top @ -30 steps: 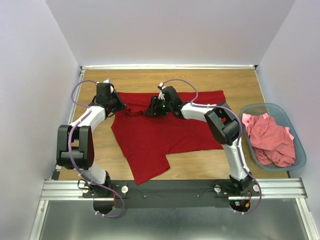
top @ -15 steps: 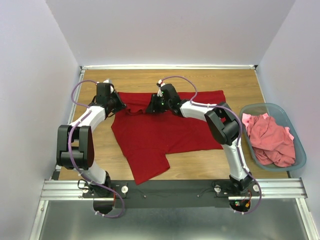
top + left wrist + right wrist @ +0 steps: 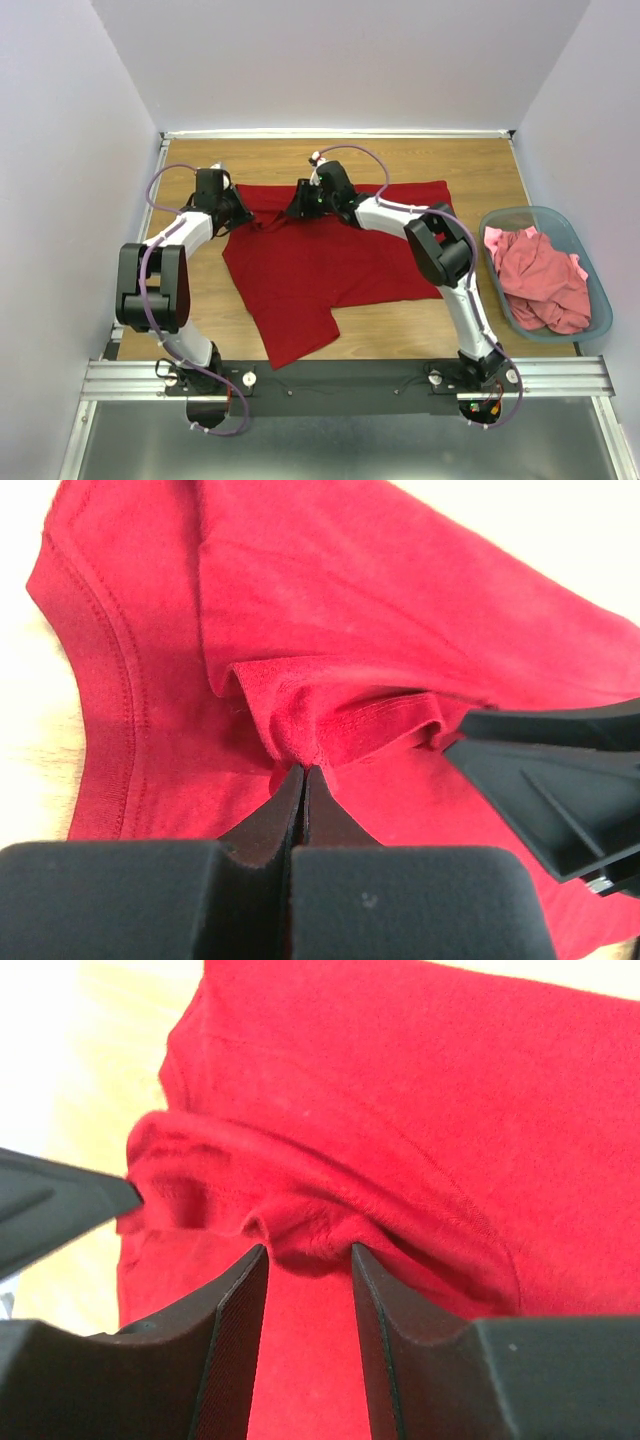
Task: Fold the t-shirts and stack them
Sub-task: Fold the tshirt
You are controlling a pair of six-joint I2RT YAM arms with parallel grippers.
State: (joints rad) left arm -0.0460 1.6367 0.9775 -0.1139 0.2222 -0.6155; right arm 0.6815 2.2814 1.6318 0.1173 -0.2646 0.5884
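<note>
A dark red t-shirt (image 3: 320,270) lies spread flat on the wooden table, collar toward the left. My left gripper (image 3: 238,213) is at its far left, by the collar. In the left wrist view the left gripper (image 3: 303,770) is shut on a small raised fold of the red cloth (image 3: 350,600). My right gripper (image 3: 293,210) is close beside it near the shirt's far edge. The right wrist view shows the right gripper (image 3: 308,1252) with its jaws apart, a bunched ridge of the red shirt (image 3: 420,1090) at their tips. Salmon-pink t-shirts (image 3: 540,280) lie heaped in the basket.
A grey-blue plastic basket (image 3: 603,305) stands at the table's right edge. White walls enclose the table on the left, far and right sides. Bare wood shows beyond the shirt and to its right. Each gripper's finger shows in the other's wrist view.
My right gripper has moved left over the shirt, closer to the left gripper, and its jaws have narrowed. The left gripper stays shut on the cloth, barely shifted.
</note>
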